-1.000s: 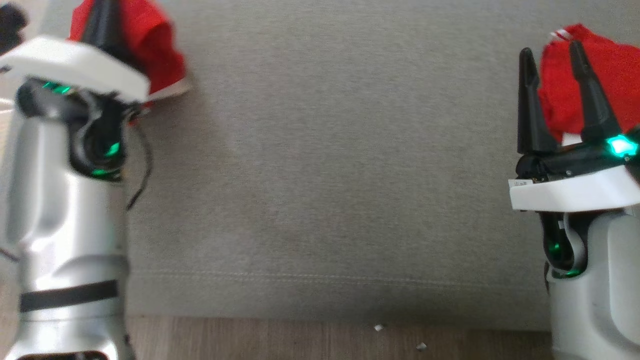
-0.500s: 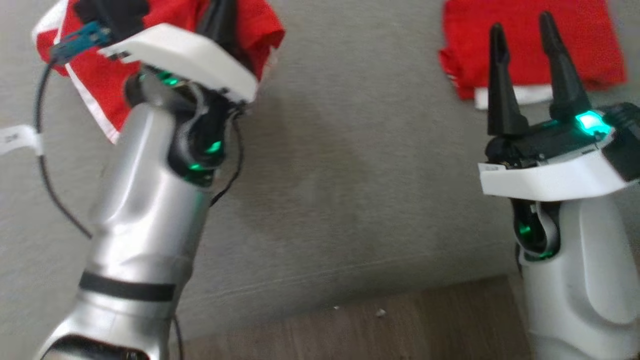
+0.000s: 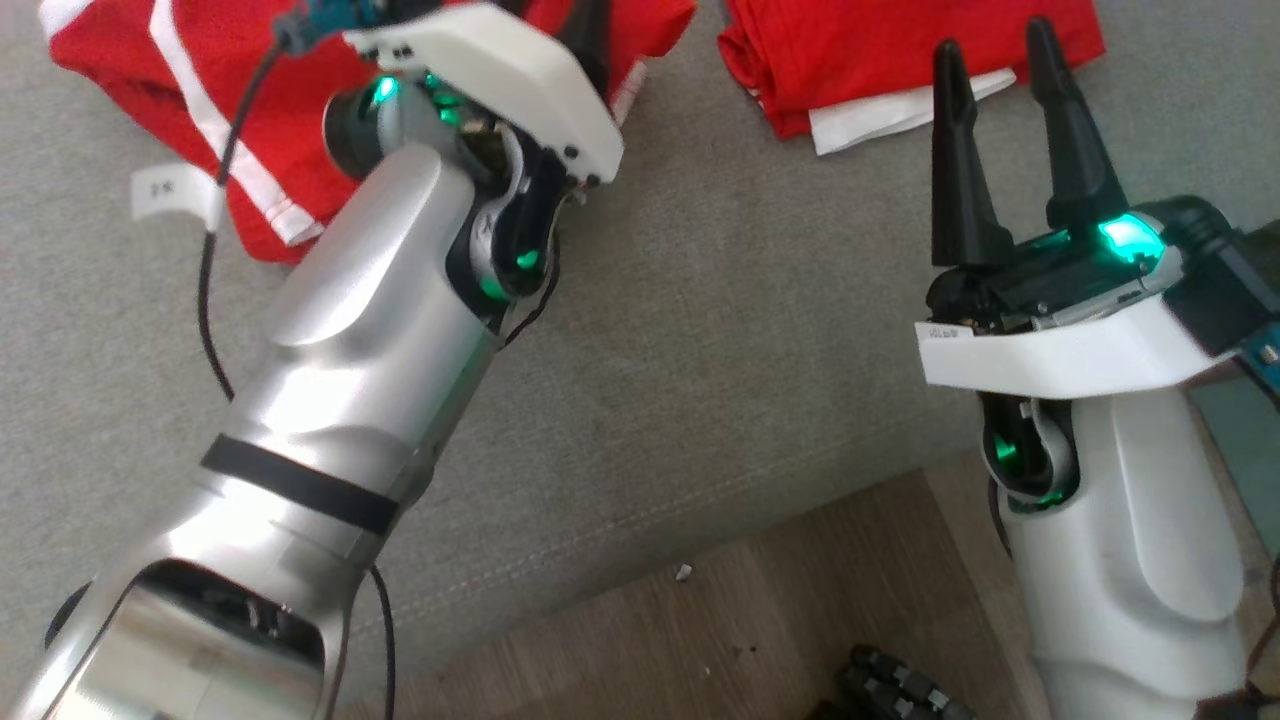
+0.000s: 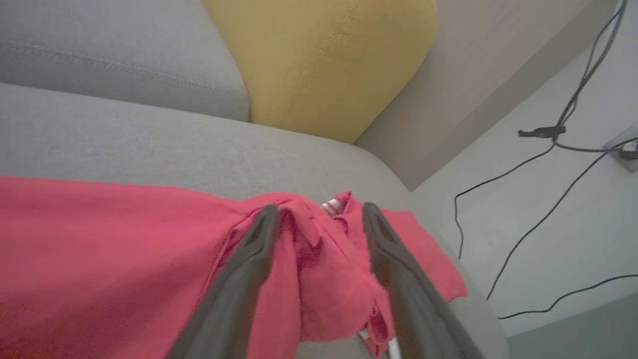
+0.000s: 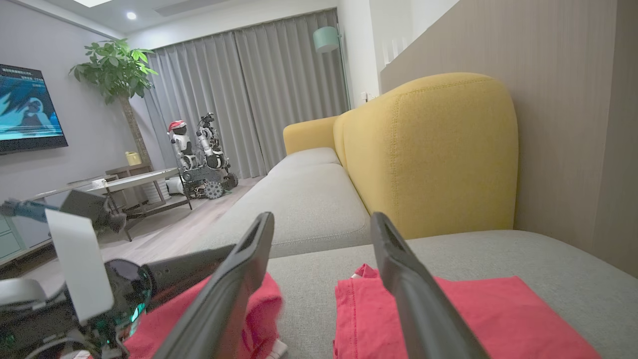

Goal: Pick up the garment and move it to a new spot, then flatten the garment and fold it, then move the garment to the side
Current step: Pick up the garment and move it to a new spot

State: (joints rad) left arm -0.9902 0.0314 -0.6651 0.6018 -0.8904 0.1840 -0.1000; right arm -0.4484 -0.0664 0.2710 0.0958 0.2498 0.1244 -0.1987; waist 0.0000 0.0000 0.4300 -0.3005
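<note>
Lying on grey sofa, red garment between spread fingers of left hand.

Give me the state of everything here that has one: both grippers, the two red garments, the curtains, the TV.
Left gripper: open, bunched cloth between its fingers.
Right gripper: open, empty.
Left red garment: rumpled on the sofa.
Right red garment: folded flat.
Curtains: drawn.
Television: on.

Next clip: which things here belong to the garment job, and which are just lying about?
Job: crumpled red garment, left gripper open over it, right gripper, grey sofa.
Lying about: folded red garment, yellow cushion, floor cables, white label.
</note>
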